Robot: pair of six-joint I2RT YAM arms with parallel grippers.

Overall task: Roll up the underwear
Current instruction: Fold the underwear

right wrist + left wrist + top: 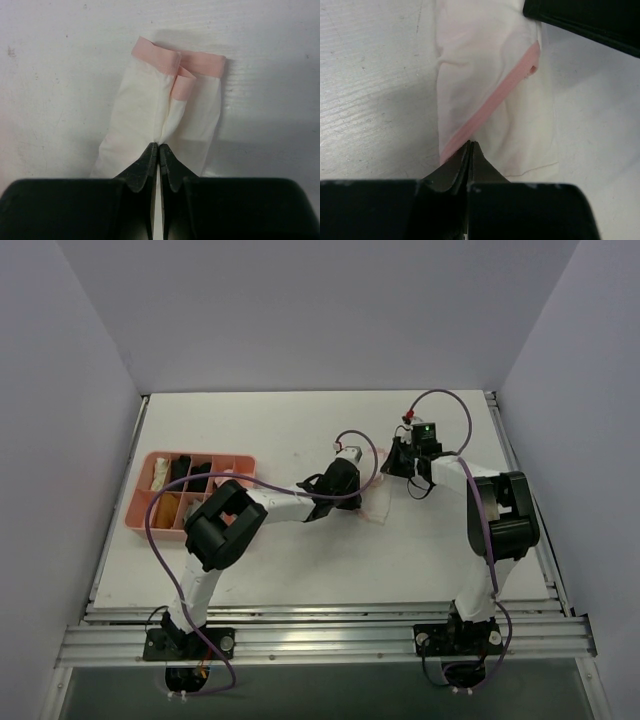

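Pinching confirmed on both sides. Left gripper point(470, 149) is fully closed, with its tips meeting on the near edge of the underwear point(490, 90), right where the pink trim point(495, 97) runs diagonally down to the jaws. Right gripper point(159, 150) is closed just as tight, tips together on a small pucker of white fabric that is gathered into a crease between them.

Underwear position: flat on the white table point(300, 560), a bit right of centre, between the two grippers in the top view. It's hard to pick out there because it's nearly the same tone as the surface. It's folded lengthwise into a narrow strip and not rolled.

- **Right wrist view:** the far end shows the pink band point(200, 62) across the top, with one piece of the band folded over at the middle.
- **Left wrist view:** the strip runs away from the fingers, and the right gripper's black body sits over its far end at top right.

Both arms reach in toward mid-table with their wrists close together.

Pink tray point(133, 512) sits at the left side of the table, well apart from the garment. Its compartments hold black rolled garments point(192, 472) and beige ones point(165, 510).
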